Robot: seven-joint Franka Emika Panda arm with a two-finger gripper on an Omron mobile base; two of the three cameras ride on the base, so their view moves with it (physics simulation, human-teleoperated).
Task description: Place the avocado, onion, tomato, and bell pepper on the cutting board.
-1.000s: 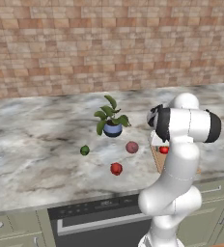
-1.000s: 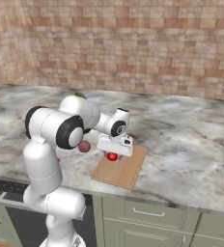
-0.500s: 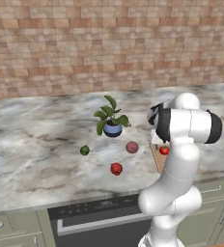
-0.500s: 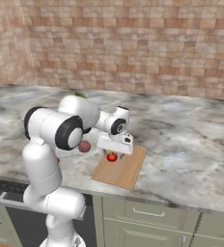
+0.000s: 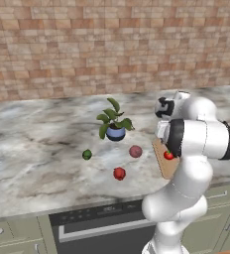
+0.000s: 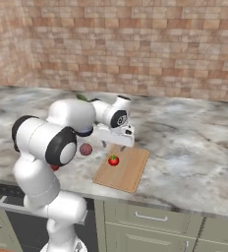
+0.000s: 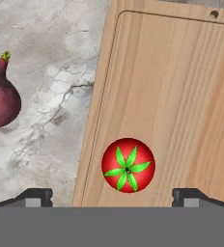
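Your gripper (image 7: 112, 197) hangs over the cutting board (image 7: 191, 96) with jaws spread wide, holding nothing. The tomato (image 7: 128, 165) sits on the board between the fingertips, so one item's done. Onion (image 5: 135, 151), bell pepper (image 5: 119, 173) and avocado (image 5: 87, 155) are left on the counter (image 5: 32, 158).

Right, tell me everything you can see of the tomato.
The tomato is a small, smooth, bright red ball with a green star-shaped leafy cap facing up. It sits upright on the light wooden cutting board, near the board's edge on the onion side, touching nothing but the board. The gripper is above it, open, its fingertips spread wide to either side and not touching it. In the right base view it lies near the board's left edge.
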